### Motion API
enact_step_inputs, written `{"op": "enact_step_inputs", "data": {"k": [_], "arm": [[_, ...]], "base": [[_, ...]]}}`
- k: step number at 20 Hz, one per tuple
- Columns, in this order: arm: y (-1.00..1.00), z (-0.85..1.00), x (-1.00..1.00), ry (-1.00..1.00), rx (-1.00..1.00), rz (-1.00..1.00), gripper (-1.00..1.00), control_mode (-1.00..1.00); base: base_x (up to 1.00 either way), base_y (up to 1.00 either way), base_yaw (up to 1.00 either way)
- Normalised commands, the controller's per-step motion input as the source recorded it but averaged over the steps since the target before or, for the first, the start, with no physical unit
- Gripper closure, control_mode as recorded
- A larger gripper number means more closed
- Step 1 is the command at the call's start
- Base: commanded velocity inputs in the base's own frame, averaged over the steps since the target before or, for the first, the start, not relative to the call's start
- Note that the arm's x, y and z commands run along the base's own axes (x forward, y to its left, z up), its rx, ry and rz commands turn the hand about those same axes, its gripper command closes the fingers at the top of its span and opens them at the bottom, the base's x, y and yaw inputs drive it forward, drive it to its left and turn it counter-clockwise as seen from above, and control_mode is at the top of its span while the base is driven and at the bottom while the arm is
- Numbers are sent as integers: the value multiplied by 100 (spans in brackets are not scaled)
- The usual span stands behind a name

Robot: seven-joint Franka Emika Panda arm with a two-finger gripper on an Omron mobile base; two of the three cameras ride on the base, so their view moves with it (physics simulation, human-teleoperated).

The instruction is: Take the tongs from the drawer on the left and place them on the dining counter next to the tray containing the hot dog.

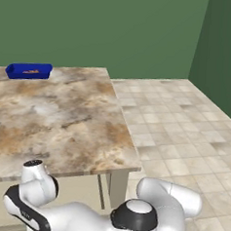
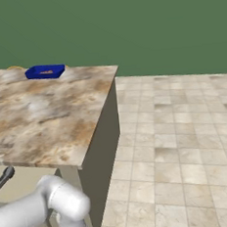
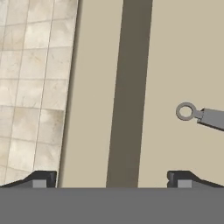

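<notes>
Marbled dining counter (image 1: 58, 118) holds the tray (image 1: 28, 71); claw (image 3: 111, 177) spread wide.

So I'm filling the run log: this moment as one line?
stage: reaching for tongs in open drawer | gripper: open, facing down into beige drawer | tongs: right of gripper, ungrasped | tray: far on dining counter

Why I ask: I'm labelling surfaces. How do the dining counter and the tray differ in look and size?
The dining counter is a broad slab of marbled brown, beige and white stone; the tray is plain bright blue. The counter is flat-topped, while the tray has low raised sides. The counter is large; the tray is small, sitting at its far edge. Both are rectangular.
</notes>
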Motion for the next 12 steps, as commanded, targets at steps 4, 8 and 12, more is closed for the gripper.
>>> {"op": "enact_step_inputs", "data": {"k": [4,8,12], "arm": [[14,-27,-60,4,-1,2,-100,-100],[22,-31,-96,0,-4,0,-100,-100],[15,-24,-97,0,-3,0,-100,-100]], "base": [[0,0,0],[0,0,0],[0,0,0]]}}
